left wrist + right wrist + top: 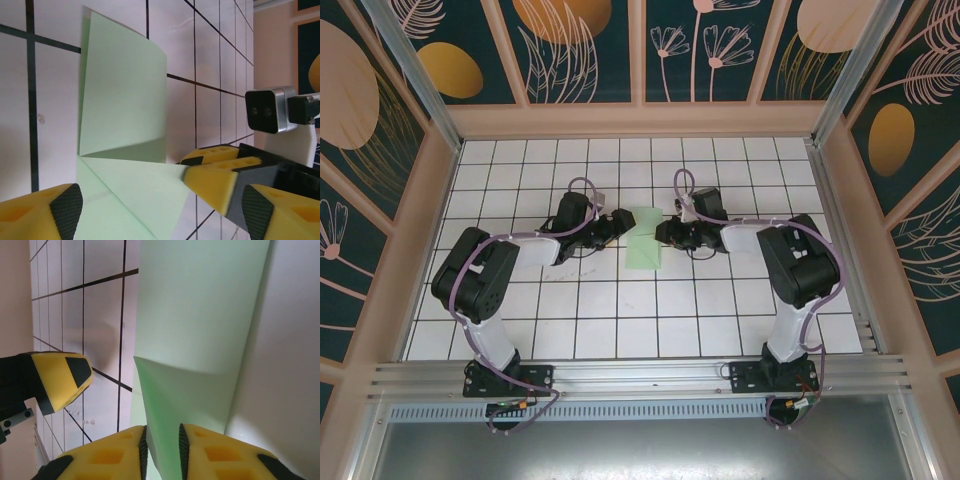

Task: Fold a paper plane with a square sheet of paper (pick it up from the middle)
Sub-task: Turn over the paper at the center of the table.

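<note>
The pale mint-green square sheet of paper point(645, 240), partly folded, lies on the white grid-tiled tabletop point(620, 330) between the hands. The right hand point(162, 452) pinches one edge; the left hand point(160, 220) stands spread. It looks feather-light, limp and readily creased, so probably best held gently by a folded edge.

Both arms reach forward over the table with elbows raised and wrists turned inward, facing each other. Left claw point(161, 209) stands wide open. Right claw point(161, 452) is pinched nearly closed on the square sheet of paper point(200, 315).
</note>
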Robot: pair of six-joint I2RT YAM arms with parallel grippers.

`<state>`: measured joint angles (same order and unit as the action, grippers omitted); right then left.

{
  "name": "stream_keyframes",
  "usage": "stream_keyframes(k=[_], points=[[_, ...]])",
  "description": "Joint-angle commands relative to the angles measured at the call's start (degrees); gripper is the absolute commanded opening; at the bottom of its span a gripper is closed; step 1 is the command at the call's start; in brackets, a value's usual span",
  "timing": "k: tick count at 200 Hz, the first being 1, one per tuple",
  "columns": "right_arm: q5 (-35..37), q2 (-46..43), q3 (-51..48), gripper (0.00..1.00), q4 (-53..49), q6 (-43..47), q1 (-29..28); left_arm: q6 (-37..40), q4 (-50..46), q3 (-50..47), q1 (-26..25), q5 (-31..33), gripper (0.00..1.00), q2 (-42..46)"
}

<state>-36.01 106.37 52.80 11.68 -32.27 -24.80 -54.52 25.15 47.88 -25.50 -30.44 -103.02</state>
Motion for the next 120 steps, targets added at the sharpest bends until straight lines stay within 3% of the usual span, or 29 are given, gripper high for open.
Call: stream_keyframes(k=[1, 27, 120], points=[[-0.65, 1.15, 1.54, 0.15, 2.38, 0.27, 0.10, -2.67, 2.52, -0.33, -0.17, -3.04, 0.81, -1.90], [-0.06, 0.61, -0.10, 0.06, 4.78, -1.09, 0.58, -3.62, 3.60, -0.59, -0.36, -4.82, 0.72, -2.90], [0.51, -1.03, -3.47, 0.05, 8.19, -3.58, 1.66, -3.22, 5.01, 2.66, -2.08, -9.28, 0.50, -7.86]])
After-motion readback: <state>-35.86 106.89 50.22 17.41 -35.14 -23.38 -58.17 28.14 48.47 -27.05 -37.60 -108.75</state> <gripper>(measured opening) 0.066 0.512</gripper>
